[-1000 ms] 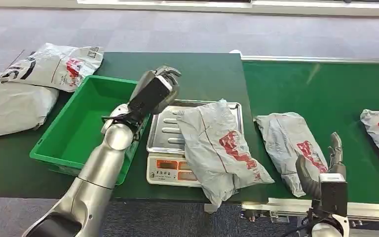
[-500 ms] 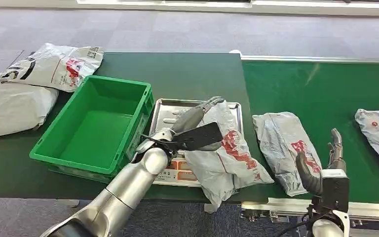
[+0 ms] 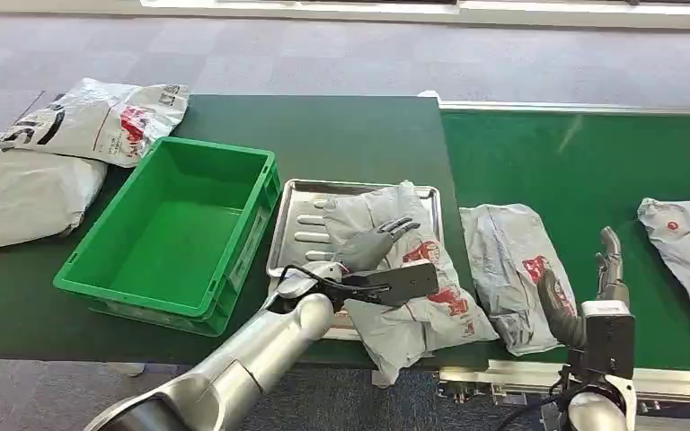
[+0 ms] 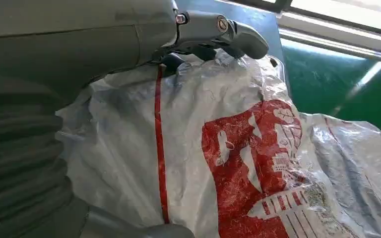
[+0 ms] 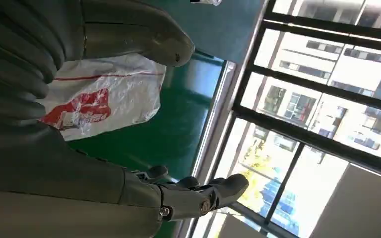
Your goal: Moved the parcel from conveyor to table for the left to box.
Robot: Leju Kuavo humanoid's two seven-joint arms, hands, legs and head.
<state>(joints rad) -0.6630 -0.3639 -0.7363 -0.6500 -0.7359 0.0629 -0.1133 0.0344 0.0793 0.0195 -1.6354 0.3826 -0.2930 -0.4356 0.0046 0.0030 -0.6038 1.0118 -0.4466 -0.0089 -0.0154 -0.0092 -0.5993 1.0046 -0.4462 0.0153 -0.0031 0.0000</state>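
Left hand (image 3: 373, 241) swung down from above green bin (image 3: 99, 242), now fingers spread flat on parcel (image 3: 413, 296) beneath; grasp likely next. Right hand (image 3: 584, 301) open, idle.

Grey carpet floor (image 3: 341, 54), tall sunlit windows (image 5: 322, 99)

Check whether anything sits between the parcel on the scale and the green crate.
Nothing visible does. The parcel lies on the scale tray under the left robot hand; the green crate stands right beside the scale, open and empty.
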